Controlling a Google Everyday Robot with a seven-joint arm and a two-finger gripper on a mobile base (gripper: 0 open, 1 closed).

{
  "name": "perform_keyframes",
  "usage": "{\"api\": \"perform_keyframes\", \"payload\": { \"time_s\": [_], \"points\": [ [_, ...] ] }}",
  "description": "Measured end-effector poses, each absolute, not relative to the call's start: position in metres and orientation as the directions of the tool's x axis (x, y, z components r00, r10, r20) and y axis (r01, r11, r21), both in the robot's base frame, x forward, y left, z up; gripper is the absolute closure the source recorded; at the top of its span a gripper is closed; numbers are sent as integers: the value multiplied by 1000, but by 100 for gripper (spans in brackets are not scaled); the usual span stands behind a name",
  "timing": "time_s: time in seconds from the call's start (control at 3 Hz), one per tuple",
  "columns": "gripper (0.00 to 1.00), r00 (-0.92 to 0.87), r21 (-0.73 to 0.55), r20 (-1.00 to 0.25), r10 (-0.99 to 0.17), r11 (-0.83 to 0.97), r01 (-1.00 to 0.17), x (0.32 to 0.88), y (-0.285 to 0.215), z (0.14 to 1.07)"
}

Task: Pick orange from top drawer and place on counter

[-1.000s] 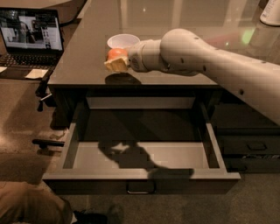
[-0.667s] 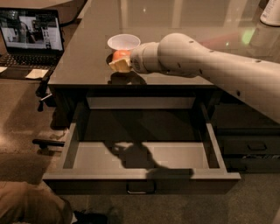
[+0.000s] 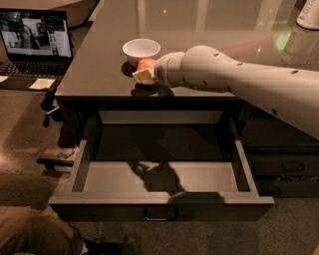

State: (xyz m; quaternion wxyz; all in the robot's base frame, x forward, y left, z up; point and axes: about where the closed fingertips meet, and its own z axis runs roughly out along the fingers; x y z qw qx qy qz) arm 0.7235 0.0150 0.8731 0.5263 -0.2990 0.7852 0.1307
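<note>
The orange (image 3: 146, 64) sits in my opening gripper (image 3: 143, 72) on the counter (image 3: 99, 55), near its front edge and right beside the white bowl (image 3: 141, 49). A pale fingertip (image 3: 141, 76) shows under the fruit, and the gripper is opening around it. My arm (image 3: 239, 84) reaches in from the right. The top drawer (image 3: 159, 179) is pulled fully open below the counter; its light grey floor holds nothing but the arm's shadow.
An open laptop (image 3: 35, 37) sits on a lower surface at the far left. Narrower dark drawers with handles (image 3: 284, 167) are at the right. A white container (image 3: 309, 15) stands at the counter's back right. A brown object (image 3: 35, 236) is at the bottom left.
My gripper has carried the orange a little to the right along the counter's front, closer to the white bowl. The drawer has stayed open.
</note>
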Motion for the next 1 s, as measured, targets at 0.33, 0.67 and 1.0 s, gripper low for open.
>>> {"api": "perform_keyframes", "payload": {
  "time_s": [0.33,0.67,1.0],
  "points": [
    [35,-278,-106,-899,-339,784,-612,726,15,867],
    [13,-287,-104,-890,-355,771,-629,728,17,863],
    [0,-287,-104,-890,-355,770,-630,728,17,863]
  ]
}}
